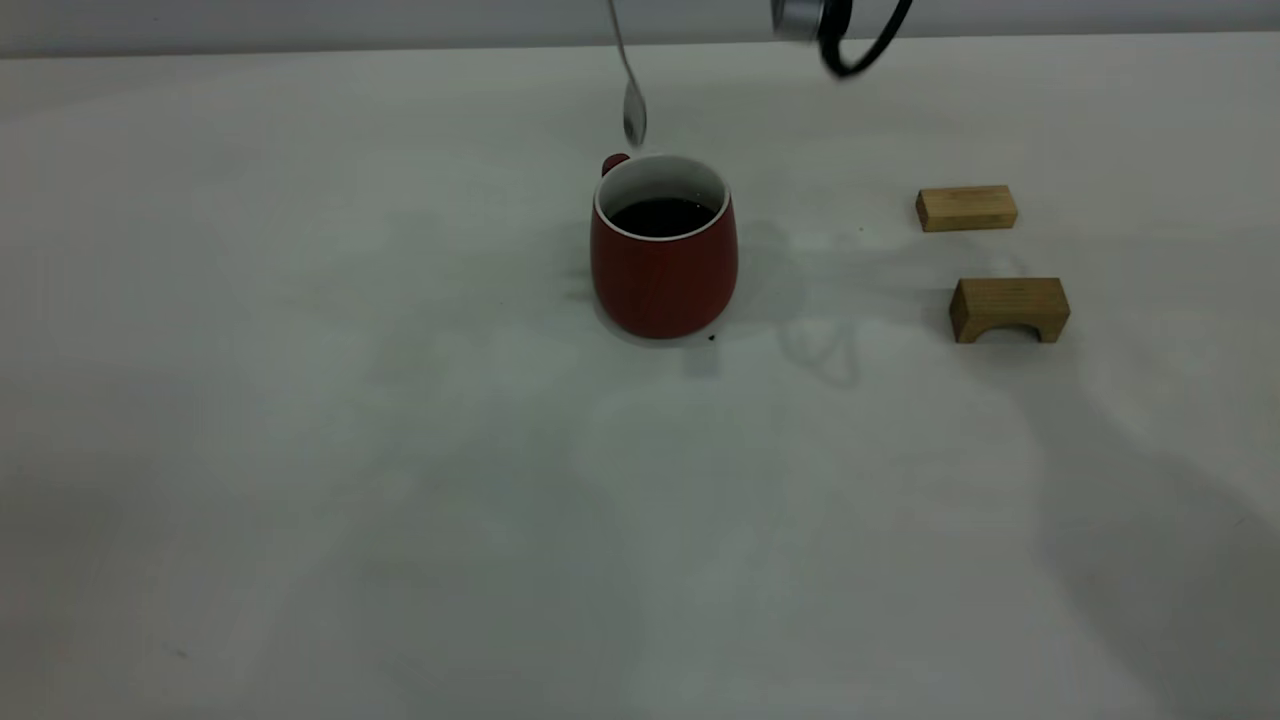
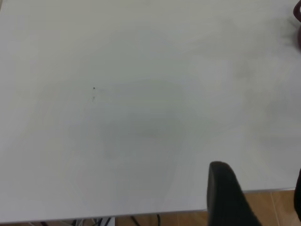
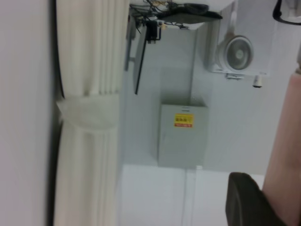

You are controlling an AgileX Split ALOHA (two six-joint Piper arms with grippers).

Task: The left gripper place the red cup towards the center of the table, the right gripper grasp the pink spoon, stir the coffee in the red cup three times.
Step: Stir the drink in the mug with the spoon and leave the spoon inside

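Observation:
The red cup stands upright near the middle of the table, its handle at the back, with dark coffee inside. The pink spoon hangs bowl-down just above and behind the cup's rim, clear of the coffee. Its pale pink handle lies against a black finger of my right gripper, which is shut on it above the exterior view's top edge. My left gripper is open and empty over the table's edge, far from the cup, of which only a red sliver shows.
Two tan wooden blocks lie to the right of the cup: a flat one and an arched one. A tiny dark speck sits by the cup's base. Part of the right arm with a black cable shows at the top.

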